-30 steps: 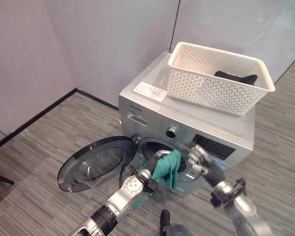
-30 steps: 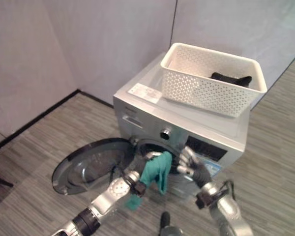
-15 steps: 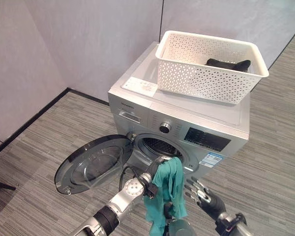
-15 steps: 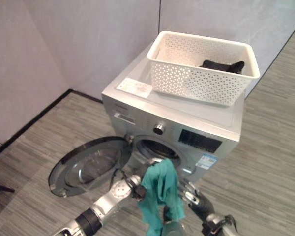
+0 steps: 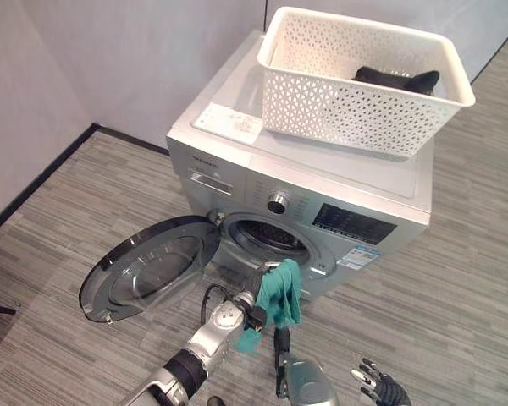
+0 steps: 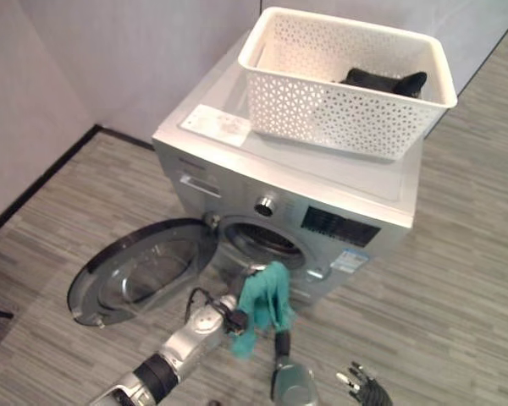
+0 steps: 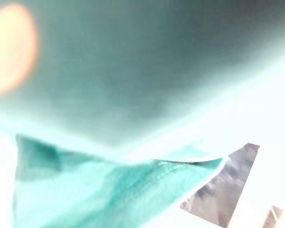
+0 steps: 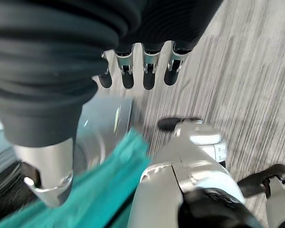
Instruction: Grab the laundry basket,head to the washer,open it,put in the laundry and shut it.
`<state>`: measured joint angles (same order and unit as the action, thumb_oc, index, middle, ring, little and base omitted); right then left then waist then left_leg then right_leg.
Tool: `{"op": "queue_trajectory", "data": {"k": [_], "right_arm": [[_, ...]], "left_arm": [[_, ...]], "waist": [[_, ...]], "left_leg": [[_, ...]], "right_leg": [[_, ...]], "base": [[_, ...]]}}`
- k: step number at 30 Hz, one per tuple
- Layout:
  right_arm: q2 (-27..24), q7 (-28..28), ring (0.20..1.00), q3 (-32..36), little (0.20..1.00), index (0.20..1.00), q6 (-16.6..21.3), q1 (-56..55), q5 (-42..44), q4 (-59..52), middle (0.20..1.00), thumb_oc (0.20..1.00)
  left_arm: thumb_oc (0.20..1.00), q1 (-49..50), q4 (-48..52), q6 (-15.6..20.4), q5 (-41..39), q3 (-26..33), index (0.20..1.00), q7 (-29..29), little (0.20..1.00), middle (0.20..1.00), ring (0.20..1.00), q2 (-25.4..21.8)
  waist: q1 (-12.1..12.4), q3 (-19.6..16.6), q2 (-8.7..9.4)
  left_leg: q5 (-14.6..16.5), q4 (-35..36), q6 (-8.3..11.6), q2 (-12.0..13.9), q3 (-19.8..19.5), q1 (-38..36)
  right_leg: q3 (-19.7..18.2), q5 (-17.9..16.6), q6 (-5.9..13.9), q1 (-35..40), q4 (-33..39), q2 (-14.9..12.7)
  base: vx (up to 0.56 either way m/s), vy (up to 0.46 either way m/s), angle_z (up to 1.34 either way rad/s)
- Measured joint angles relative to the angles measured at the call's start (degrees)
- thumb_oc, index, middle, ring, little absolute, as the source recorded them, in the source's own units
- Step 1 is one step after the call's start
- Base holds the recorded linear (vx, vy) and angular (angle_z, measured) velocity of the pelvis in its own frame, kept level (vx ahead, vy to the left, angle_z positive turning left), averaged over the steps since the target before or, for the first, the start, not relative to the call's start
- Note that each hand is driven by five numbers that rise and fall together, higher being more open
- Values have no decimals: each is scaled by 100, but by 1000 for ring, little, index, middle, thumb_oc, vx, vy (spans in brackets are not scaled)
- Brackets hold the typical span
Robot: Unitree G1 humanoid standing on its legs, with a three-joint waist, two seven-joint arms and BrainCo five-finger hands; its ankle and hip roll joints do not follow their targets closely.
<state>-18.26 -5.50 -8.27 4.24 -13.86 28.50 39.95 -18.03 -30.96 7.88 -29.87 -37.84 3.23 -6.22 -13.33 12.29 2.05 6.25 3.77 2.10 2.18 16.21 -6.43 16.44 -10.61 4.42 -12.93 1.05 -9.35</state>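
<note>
just below the washer's (image 5: 322,182) open drum mouth, our left hand (image 5: 256,298) grips a teal cloth (image 5: 279,292), door (image 5: 144,266) swung wide. on the washer's top, toward its back edge, sits the white laundry basket (image 5: 356,110) holding a dark garment (image 5: 398,79). our right hand (image 5: 377,387) hangs low, fingers spread and relaxed.

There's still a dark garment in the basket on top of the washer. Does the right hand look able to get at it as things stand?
Probably not without a big lift. The right hand hangs low near the floor, fingers spread, while the dark garment lies inside the white basket on the washer. Nothing blocks the basket's open top.
</note>
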Motion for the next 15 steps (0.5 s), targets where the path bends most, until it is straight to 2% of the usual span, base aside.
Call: {"op": "queue_trajectory", "data": {"k": [3, 7, 12, 15], "right_arm": [[175, 555, 1000, -87, 1000, 1000, 47, 797, 2, 91, 1000, 1000], [160, 842, 1000, -116, 1000, 1000, 214, 1308, 160, -96, 1000, 1000], [152, 978, 1000, -324, 1000, 1000, 228, 1527, 452, 23, 1000, 1000], [169, 1134, 1000, -475, 1000, 1000, 222, 1758, 448, 358, 1000, 1000]], "left_arm": [[200, -346, -188, 83, -182, -70, 200, 268, 200, 200, 200, 223], [200, -707, -193, 229, -367, -74, 200, 414, 200, 200, 200, 302], [200, -1125, -553, 368, -399, -57, 200, 541, 200, 200, 200, 472], [200, -1655, -931, 416, -402, 59, 200, 676, 200, 200, 200, 661]], "waist": [[3, 275, -123], [9, 492, -242], [-8, 682, -185], [-19, 834, -73]], "left_leg": [[-7, -109, 9, -7, -42, 235], [-9, -135, 13, 16, -30, 340], [-15, -149, 23, 19, 22, 481], [-16, -152, 24, -4, 18, 711]], "right_leg": [[28, -74, -59, -133, 45, -23], [70, -119, -112, -187, 117, 4], [23, -155, -122, -350, 108, 20], [15, -175, -132, -596, 85, -8]], "base": [[-35, -15, 8], [-20, -10, 2], [-20, -25, -4], [-20, -23, 1]]}}
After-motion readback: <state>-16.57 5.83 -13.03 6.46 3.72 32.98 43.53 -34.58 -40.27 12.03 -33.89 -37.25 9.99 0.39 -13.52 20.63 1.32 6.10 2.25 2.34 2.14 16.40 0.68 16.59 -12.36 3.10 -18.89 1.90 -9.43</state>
